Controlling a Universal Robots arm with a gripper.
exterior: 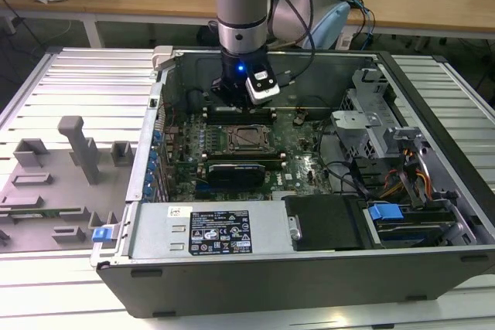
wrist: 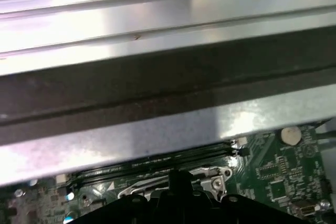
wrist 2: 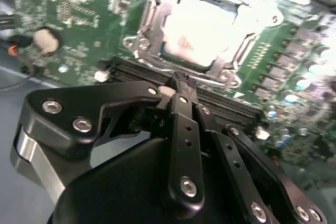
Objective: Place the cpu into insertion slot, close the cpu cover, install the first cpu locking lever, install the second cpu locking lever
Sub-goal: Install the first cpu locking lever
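Observation:
The cpu [wrist 2: 202, 27] lies flat in the insertion slot [exterior: 249, 138], its pale metal top glaring bright in the second wrist view. The cpu cover [wrist 2: 153, 22], a silvery frame, lies down around the chip's edges. My gripper [wrist 2: 177, 83] hangs over the long black memory slots right beside one edge of the socket. Its black fingers [wrist 2: 185, 124] are pressed together, and I see nothing clearly between them. In the exterior view the gripper [exterior: 234, 102] sits just behind the socket, low inside the case. A corner of the socket frame [wrist: 212, 181] shows in the first wrist view.
The green motherboard [exterior: 305, 161] lies in an open computer case [exterior: 309, 268]. The case's metal wall [wrist: 157, 140] rises close behind the gripper. Drive cages and cables [exterior: 387, 152] fill the exterior view's right. Grey fixture blocks [exterior: 77, 148] stand on the table at that view's left.

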